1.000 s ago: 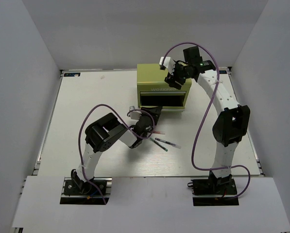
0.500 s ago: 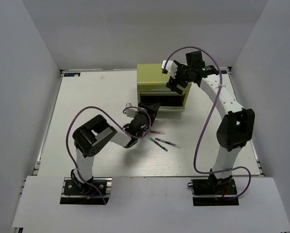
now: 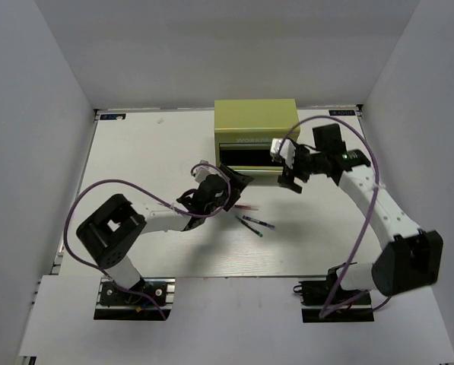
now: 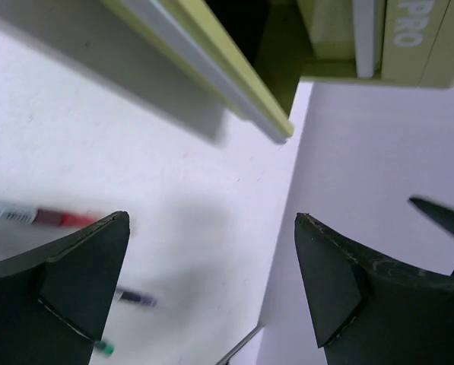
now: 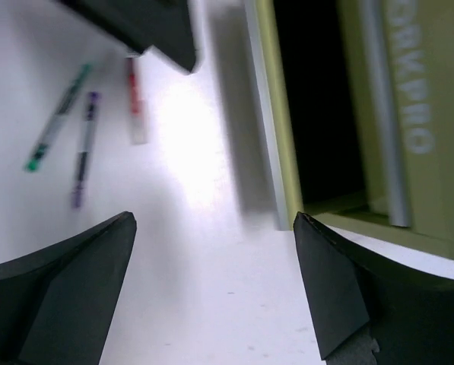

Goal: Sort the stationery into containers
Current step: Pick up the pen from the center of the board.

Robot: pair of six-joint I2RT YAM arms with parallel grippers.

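Tabletop (image 3: 135, 167) is white, holding pens (image 3: 257, 222) and tool chest (image 3: 255, 118) between pale walls (image 3: 227, 53).

The olive-green metal mini tool chest (image 3: 255, 120) stands upright at the back, pale lettering across its front. One shallow front drawer (image 5: 266, 122) is pulled out (its inside too dark to read). Near it lies the thin red-and-white pen (image 3: 246, 207). Just beyond, side by side and slightly angled, lie the thin dark green-tipped pen (image 5: 57, 118) and the thin dark purple-banded pen (image 5: 84, 148).
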